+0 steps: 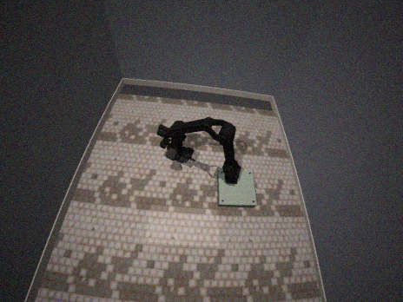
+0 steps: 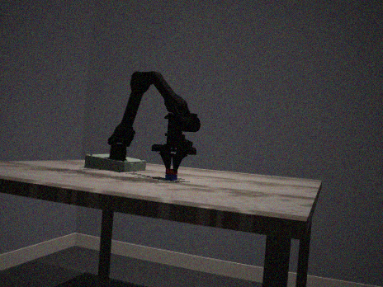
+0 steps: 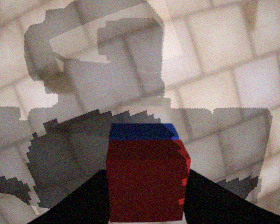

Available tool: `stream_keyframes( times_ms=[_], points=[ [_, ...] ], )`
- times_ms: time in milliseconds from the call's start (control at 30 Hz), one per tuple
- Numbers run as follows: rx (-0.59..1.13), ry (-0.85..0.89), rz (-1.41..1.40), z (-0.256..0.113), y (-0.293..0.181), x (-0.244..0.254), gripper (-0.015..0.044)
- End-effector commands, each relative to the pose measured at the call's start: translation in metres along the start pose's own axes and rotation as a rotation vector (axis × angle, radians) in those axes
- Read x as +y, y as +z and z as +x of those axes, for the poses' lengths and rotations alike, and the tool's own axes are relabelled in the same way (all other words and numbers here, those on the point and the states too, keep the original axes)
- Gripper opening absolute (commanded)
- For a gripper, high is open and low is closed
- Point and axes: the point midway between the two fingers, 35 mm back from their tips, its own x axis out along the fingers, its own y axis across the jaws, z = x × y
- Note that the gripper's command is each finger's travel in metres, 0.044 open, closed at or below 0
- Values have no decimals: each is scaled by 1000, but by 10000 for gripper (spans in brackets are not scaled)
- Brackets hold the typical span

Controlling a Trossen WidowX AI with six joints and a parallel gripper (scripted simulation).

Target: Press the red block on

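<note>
Fingers (image 2: 177, 162) of the gripper (image 1: 191, 158) (image 2: 172, 171) (image 3: 148, 187) were closed on the red block (image 2: 172, 171) (image 3: 147, 187), 1 on each side of it. In the exterior view the gripper pointed straight down, and the red block sat directly above the blue block (image 2: 171, 177) (image 3: 142, 131), which stood on the table (image 1: 182, 226) (image 2: 231, 195). The wrist view showed a strip of blue beyond the red block's far edge; whether the 2 blocks had fully clicked together could not be told. The top view hid both blocks beneath the arm.

The black arm (image 1: 195, 127) (image 2: 165, 92) rose from a pale green base slab (image 1: 247, 196) (image 2: 138, 166), bent over at its elbow and came down to the blocks, which stood well apart from the slab. Shadows of the gripper and arm fell across the pale, brick-patterned tabletop around the blocks.
</note>
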Motion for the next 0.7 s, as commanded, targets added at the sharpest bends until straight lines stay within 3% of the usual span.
stream_keyframes(
  times_ms=[0, 667],
  points=[
    [-5, 1, -4, 1, 1, 0, 0],
    [-1, -1, 0, 2, 0, 0, 0]
  ],
)
